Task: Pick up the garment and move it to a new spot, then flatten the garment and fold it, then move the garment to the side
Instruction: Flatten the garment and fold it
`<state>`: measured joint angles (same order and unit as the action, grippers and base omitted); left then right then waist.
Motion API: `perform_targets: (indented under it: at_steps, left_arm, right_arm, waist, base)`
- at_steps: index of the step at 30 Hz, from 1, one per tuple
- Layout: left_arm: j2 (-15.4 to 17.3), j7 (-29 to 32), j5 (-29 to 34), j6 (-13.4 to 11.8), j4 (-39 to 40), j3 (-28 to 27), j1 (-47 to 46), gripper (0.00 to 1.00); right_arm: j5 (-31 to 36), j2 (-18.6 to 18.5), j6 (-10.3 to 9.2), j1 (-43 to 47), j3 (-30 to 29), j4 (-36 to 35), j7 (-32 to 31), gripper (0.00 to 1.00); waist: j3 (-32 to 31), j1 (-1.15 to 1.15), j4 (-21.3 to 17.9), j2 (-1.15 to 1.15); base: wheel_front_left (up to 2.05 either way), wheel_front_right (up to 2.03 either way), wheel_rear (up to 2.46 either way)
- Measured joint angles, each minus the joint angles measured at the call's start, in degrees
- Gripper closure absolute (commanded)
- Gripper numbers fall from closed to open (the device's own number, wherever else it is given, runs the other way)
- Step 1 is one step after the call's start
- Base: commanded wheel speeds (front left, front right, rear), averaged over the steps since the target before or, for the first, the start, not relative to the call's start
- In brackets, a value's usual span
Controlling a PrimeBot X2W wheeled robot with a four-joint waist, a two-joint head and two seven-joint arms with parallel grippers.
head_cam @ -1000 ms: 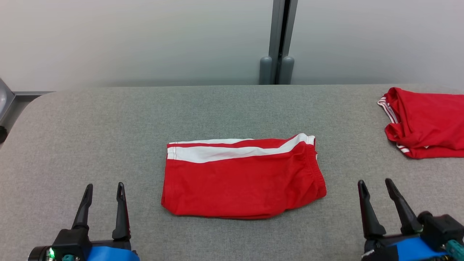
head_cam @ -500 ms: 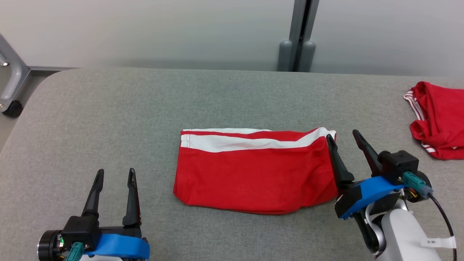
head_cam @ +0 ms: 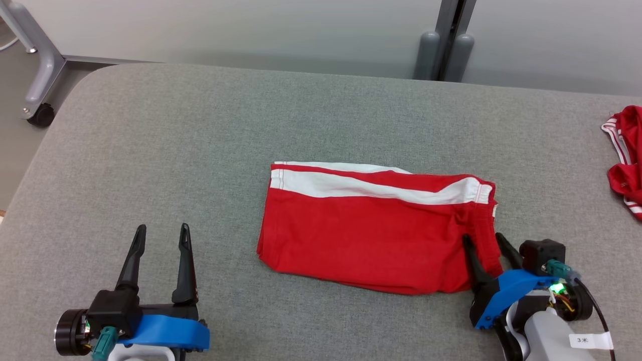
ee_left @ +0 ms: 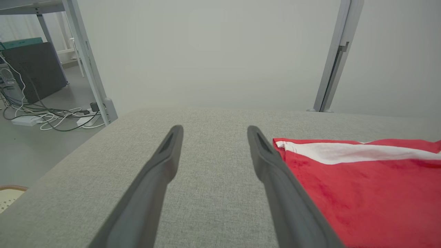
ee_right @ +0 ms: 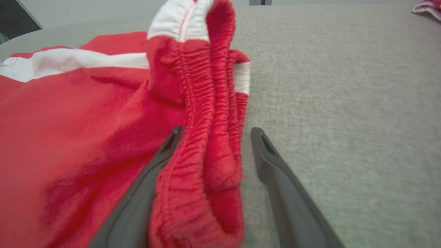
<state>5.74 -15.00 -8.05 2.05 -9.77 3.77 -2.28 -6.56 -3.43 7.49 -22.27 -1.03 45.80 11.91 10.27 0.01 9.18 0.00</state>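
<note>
The right gripper (head_cam: 482, 236) straddles the red shorts' (head_cam: 371, 230) waistband (ee_right: 206, 113) — fingers spread, not clamped — while the left gripper (head_cam: 163, 228) hovers released above the table (head_cam: 200, 150).

Garment (head_cam: 371, 235) on table (head_cam: 200, 140), second garment (head_cam: 627, 160) far right

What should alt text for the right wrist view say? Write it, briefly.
The open right claw straddles the gathered elastic edge of a red garment with a white stripe, on a grey table. A scrap of another red cloth shows at the top right corner.
</note>
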Motion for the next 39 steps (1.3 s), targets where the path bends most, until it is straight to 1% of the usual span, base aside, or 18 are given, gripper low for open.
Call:
perform_targets:
  at_steps: [5, 6, 7, 8, 11, 13, 15, 17, 19, 27, 30, 35, 39]
  left_arm:
    - [-0.4, 0.0, 0.1, 0.1, -0.2, -0.7, -0.2, 0.0]
    - [-0.5, 0.0, 0.3, 0.1, -0.3, -0.7, -0.3, 0.0]
    - [-0.6, 0.0, 0.5, 0.3, -0.3, -0.7, -0.3, 0.0]
    - [-0.6, 0.0, 0.6, 0.4, -0.4, -0.6, -0.5, 0.0]
    - [-0.8, 0.0, 0.7, 0.5, -0.5, -0.6, -0.7, 0.0]
    - [-0.8, 0.0, 1.0, 0.5, -0.5, -1.0, -0.7, 0.0]
    - [-0.8, 0.0, 1.1, 0.5, -0.4, -1.3, -0.4, 0.0]
    - [-0.8, 0.0, 1.2, 0.7, -0.4, -1.5, 0.1, 0.0]
    - [-0.8, 0.0, 1.2, 0.8, -0.4, -1.8, 0.6, 0.0]
    - [-1.2, 0.0, 1.5, 1.0, -0.1, -2.3, 1.4, 0.0]
    - [-1.4, 0.0, 1.5, 1.1, -0.1, -2.4, 1.7, 0.0]
    - [-1.7, 0.0, 1.6, 1.2, -0.5, -2.4, 2.1, 0.0]
    - [-1.9, 0.0, 1.6, 1.4, -0.6, -2.1, 2.3, 0.0]
  right_arm:
    - [-3.2, 0.3, -0.01, -1.4, 2.0, 3.7, 1.6, 0.0]
    - [-3.9, 0.3, -0.01, -1.6, 2.6, 4.2, 2.0, 0.13]
    - [-4.7, 0.3, -0.01, -2.0, 3.2, 4.8, 2.1, 0.59]
    - [-5.6, 0.3, -0.01, -2.4, 3.9, 5.2, 2.3, 1.0]
    - [-8.3, 0.4, -0.01, -3.1, 5.8, 5.9, 2.7, 1.0]
    - [-8.7, 0.5, -0.01, -3.3, 6.3, 5.9, 2.9, 1.0]
    - [-8.9, 0.6, 0.0, -3.3, 6.0, 5.5, 3.0, 1.0]
    - [-9.2, -0.3, 0.01, -3.2, 5.2, 4.0, 3.0, 1.0]
    - [-9.9, -2.3, 0.0, -2.4, 4.1, 2.5, 3.1, 1.0]
    - [-11.8, -13.0, 0.0, 3.7, 0.9, -1.4, 3.1, 1.0]
    - [-12.5, -15.1, 0.0, 4.2, 0.6, -2.8, 2.2, 1.0]
    - [-13.2, -14.8, 0.0, 4.1, 1.0, -6.8, 0.4, 1.0]
    - [-13.1, -12.5, 0.0, 3.9, 2.8, -10.8, -2.4, 1.0]
  waist:
    - [0.2, 0.0, -0.2, 0.0]
    - [0.2, 0.0, -0.3, 0.0]
    - [0.3, 0.0, -0.3, 0.0]
    - [0.3, 0.0, -0.3, 0.0]
    - [0.1, 0.0, -0.5, 0.0]
    - [-0.2, 0.0, -0.8, 0.0]
    - [-0.5, 0.0, -1.4, 0.0]
    - [-0.9, 0.0, -2.0, 0.0]
    - [-1.4, 0.0, -2.6, 0.0]
    - [-2.8, -0.01, -5.0, 0.0]
    - [-3.3, -0.01, -5.7, 0.0]
    - [-4.4, -0.01, -6.6, 0.0]
    - [-4.8, -0.01, -7.0, 0.0]
  base:
    - [0.0, 0.0, 0.0]
    - [0.0, 0.0, 0.0]
    - [0.0, 0.0, 0.0]
    - [0.0, 0.0, 0.0]
    - [0.0, 0.0, 0.0]
    - [0.0, 0.0, 0.0]
    - [0.0, 0.0, 0.0]
    - [0.0, 0.0, 0.0]
    - [0.0, 0.0, 0.0]
    - [0.0, 0.0, 0.0]
    - [0.0, 0.0, 0.0]
    - [0.0, 0.0, 0.0]
    - [0.0, 0.0, 0.0]
